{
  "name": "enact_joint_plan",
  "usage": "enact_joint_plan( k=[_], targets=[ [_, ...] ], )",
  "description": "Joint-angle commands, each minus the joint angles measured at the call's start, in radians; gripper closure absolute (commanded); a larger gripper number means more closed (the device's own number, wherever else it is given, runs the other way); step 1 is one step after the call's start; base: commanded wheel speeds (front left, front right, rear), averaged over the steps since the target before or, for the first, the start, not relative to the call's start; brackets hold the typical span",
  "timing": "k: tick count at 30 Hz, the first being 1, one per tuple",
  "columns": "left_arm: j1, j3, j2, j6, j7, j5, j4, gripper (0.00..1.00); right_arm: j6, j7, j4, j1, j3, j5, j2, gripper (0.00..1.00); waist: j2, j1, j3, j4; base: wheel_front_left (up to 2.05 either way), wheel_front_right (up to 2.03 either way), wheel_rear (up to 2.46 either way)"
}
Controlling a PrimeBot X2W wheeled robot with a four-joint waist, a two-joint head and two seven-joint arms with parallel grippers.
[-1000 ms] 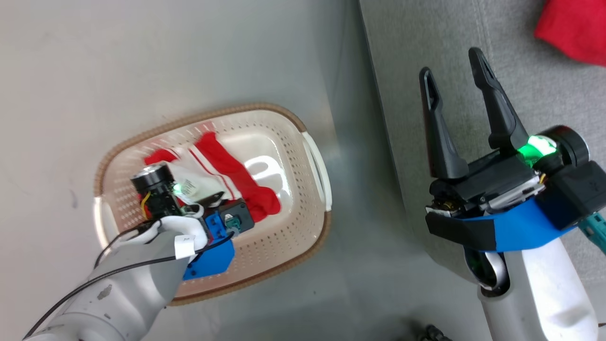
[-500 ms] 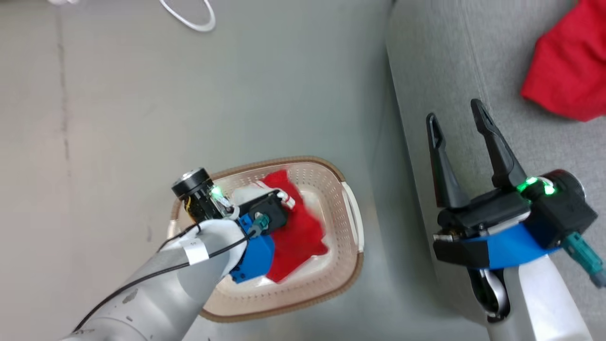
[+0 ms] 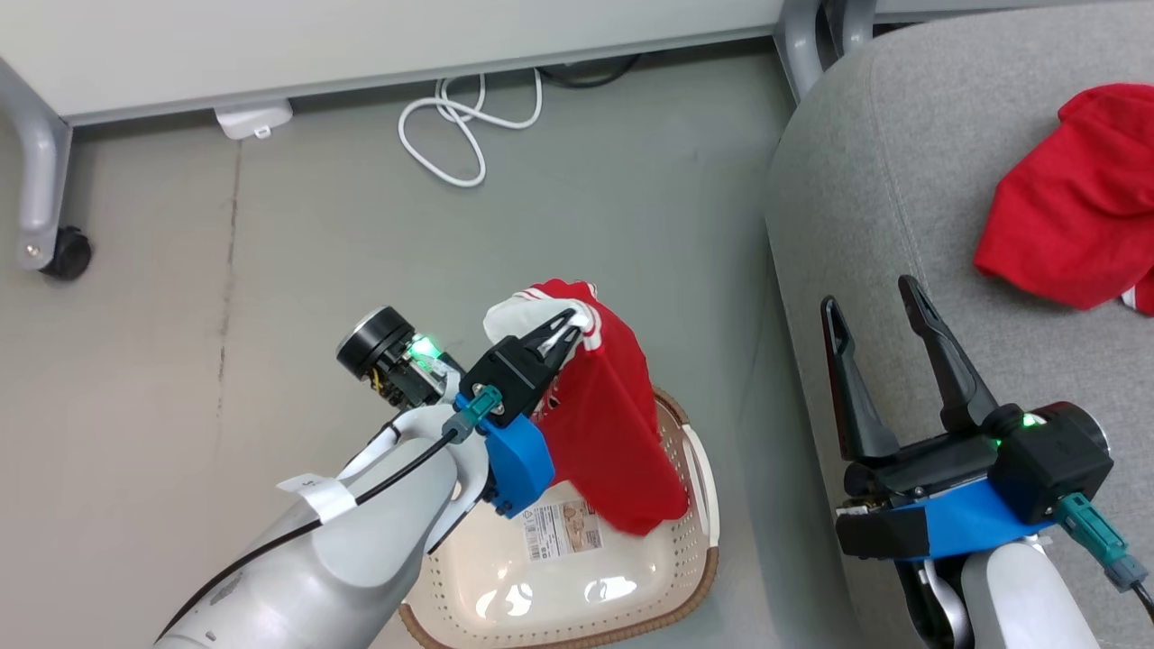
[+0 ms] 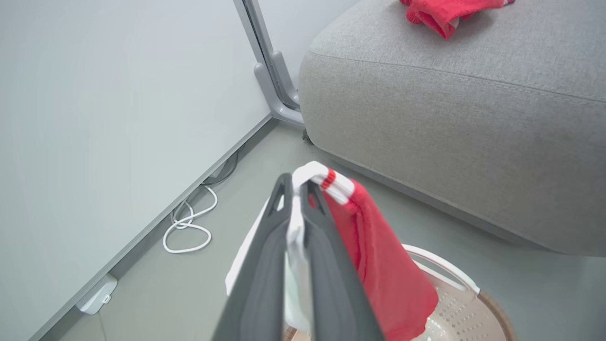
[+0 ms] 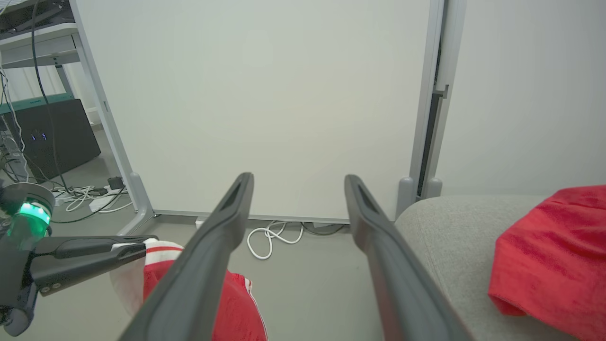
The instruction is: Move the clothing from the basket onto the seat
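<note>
One garment (image 3: 613, 433) hangs pinched in the left gripper (image 3: 570, 323) above the basket (image 3: 710, 563). The seat (image 3: 865, 180) lies rightward, beside the open, empty right gripper (image 3: 865, 293).

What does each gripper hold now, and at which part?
The left gripper pinches a red fabric garment by its white red-striped ribbed trim. The right gripper holds nothing.

Bright even light, soft shadows, glare inside the basket (image 3: 541, 586)
</note>
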Motion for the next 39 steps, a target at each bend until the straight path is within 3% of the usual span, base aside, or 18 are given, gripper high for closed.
enact_joint_plan(
  k=[1, 11, 20, 32, 39],
  targets=[
    [0.01, 0.026, 0.006, 0.011, -0.005, 0.011, -0.034, 1.0, 0.0, 0.0, 0.004, 0.014, -0.002, 0.002, -0.001, 0.0, -0.0001, 0.0002, -0.018, -0.003, 0.0, 0.0, 0.0],
    [0.07, 0.204, 0.02, 0.063, -0.005, 0.054, -0.298, 1.0, 0.0, 0.0, 0.016, 0.069, 0.006, 0.021, -0.001, 0.0, -0.0001, 0.0002, -0.119, -0.009, 0.0, 0.0, 0.0],
    [0.056, 0.303, 0.017, 0.078, -0.005, 0.109, -0.48, 1.0, 0.0, 0.0, 0.019, 0.106, 0.01, 0.029, -0.001, 0.0, -0.0001, 0.0002, -0.185, -0.008, 0.0, 0.0, 0.0],
    [0.043, 0.318, 0.028, 0.08, -0.005, 0.149, -0.563, 1.0, 0.0, 0.0, 0.009, 0.12, 0.018, 0.03, -0.001, 0.0, -0.0001, 0.0002, -0.207, -0.007, 0.0, 0.0, 0.0],
    [0.056, 0.309, 0.021, 0.079, -0.005, 0.154, -0.569, 1.0, 0.0, 0.0, -0.032, 0.098, 0.075, 0.007, -0.008, 0.0, -0.0001, 0.0002, -0.213, 0.002, 0.0, 0.0, 0.0]
  ],
)
